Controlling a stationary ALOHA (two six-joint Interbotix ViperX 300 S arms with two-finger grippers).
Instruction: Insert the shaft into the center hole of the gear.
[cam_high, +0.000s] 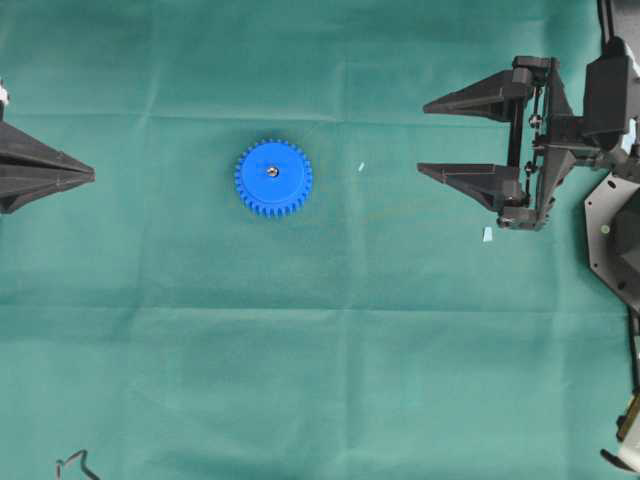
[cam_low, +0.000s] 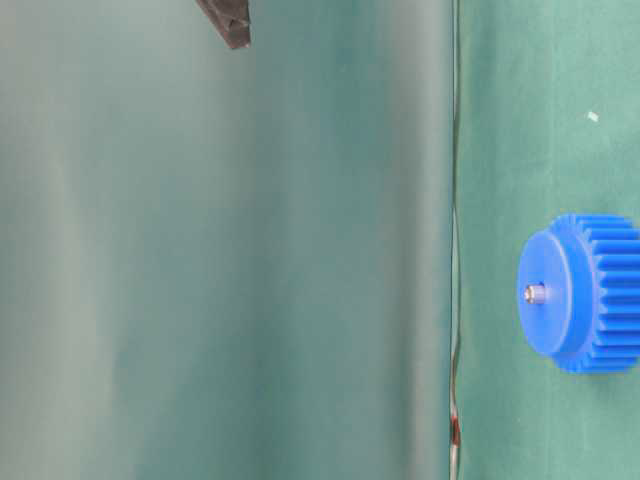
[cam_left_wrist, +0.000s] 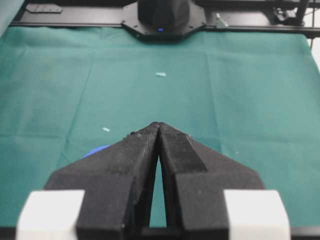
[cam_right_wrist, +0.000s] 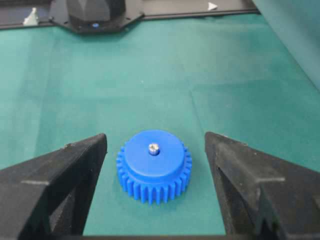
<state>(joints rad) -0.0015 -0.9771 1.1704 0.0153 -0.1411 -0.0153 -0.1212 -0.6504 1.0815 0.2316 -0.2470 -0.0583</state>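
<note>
Left gripper (cam_high: 90, 176) pressed together, empty, well left of one blue gear (cam_high: 273, 178) lying flat on green cloth (cam_high: 320, 380). One silver shaft (cam_high: 272, 171) standing in center hole. Right gripper (cam_high: 424, 137) spread apart, empty, well right of gear.

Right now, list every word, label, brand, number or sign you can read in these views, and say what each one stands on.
None: no readable text shows in any view.
The blue gear has a plain face with no marking, only the shaft standing in its center.
The green cloth is unprinted.
The left claw and right claw carry no lettering.
</note>
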